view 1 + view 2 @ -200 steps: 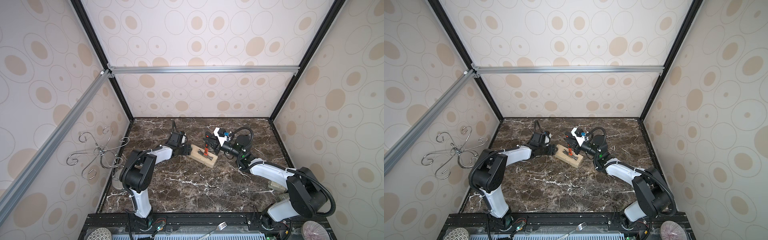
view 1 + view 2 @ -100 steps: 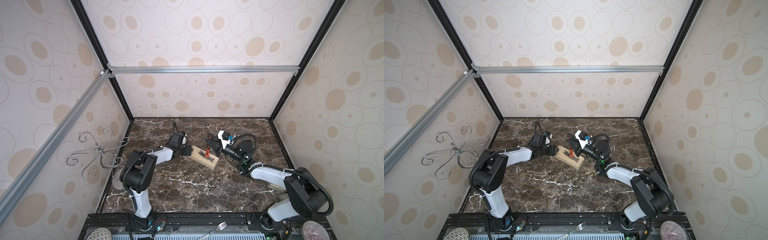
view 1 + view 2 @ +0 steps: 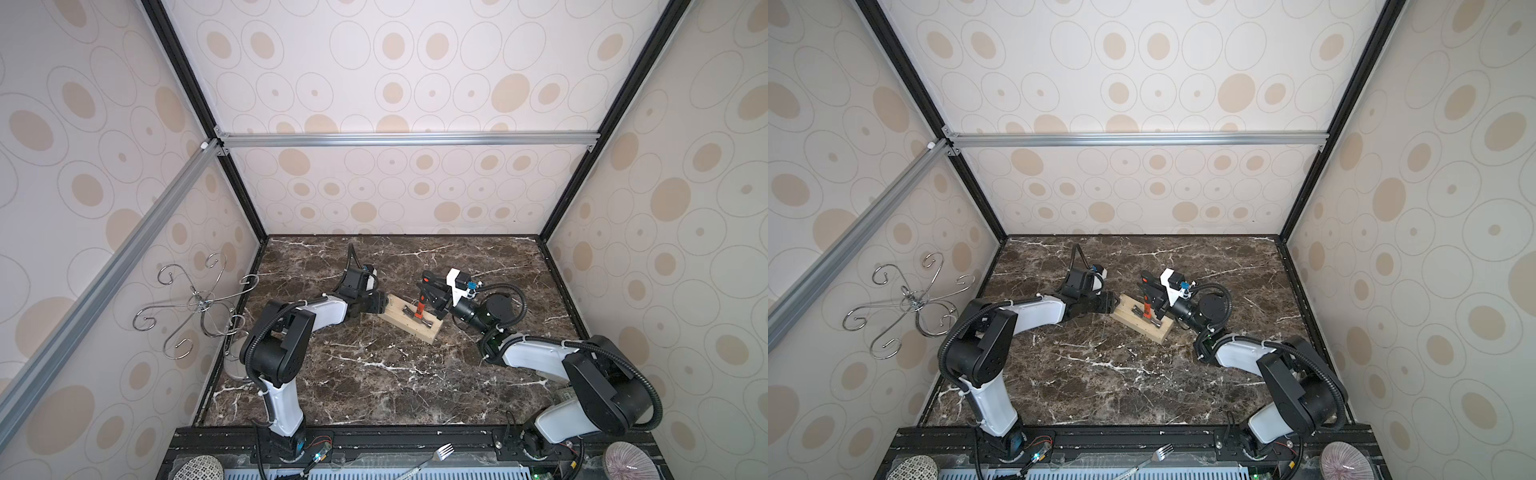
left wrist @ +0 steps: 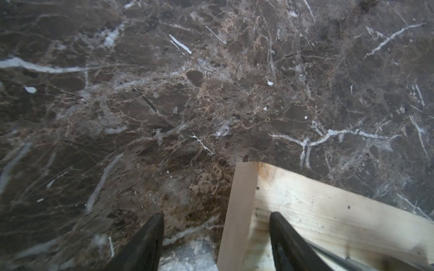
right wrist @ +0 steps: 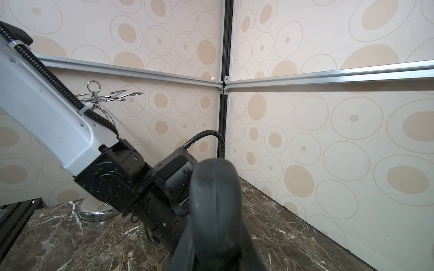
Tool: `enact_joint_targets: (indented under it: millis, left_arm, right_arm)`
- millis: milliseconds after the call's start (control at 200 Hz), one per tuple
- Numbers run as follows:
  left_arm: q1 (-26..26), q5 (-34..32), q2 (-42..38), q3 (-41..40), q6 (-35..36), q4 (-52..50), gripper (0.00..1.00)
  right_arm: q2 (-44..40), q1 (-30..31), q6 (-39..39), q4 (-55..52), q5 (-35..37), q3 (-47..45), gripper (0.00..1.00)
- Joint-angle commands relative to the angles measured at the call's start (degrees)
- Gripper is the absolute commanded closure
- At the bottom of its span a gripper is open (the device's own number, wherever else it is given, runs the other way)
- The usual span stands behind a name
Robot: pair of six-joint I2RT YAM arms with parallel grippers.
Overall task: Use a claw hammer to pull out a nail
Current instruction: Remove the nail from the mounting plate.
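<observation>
The right end effector (image 3: 432, 301) grasps the claw hammer (image 3: 419, 309), levering on the wooden block (image 3: 411, 330); the left end effector (image 3: 380, 307), released, straddles the block's corner. Next: pull the handle back.

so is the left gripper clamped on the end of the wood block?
No: in the left wrist view the fingers stand apart, one over the wood block, the other over bare table.
</observation>
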Motion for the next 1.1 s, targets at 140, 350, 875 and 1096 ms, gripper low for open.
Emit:
enact_joint_targets:
  millis: [140,350,875,1096]
  left_arm:
    - [0.45,-4.35,3.8,-3.81,0.21,-6.56,0.31]
    - [0.48,-3.84,4.11,-4.69,0.25,-6.64,0.31]
    - [0.44,-1.92,4.97,-5.66,1.14,-6.41,0.33]
    - [0.45,-0.99,5.22,-6.37,1.18,-5.88,0.33]
  right_arm:
    - [-1.58,0.18,4.21,5.96,-0.56,-2.5,1.0]
    - [-2.61,0.15,3.85,5.95,0.5,-4.23,1.0]
    - [-7.11,0.17,2.9,6.02,3.03,-9.75,1.0]
    - [-9.05,0.2,2.86,6.09,3.52,-11.07,1.0]
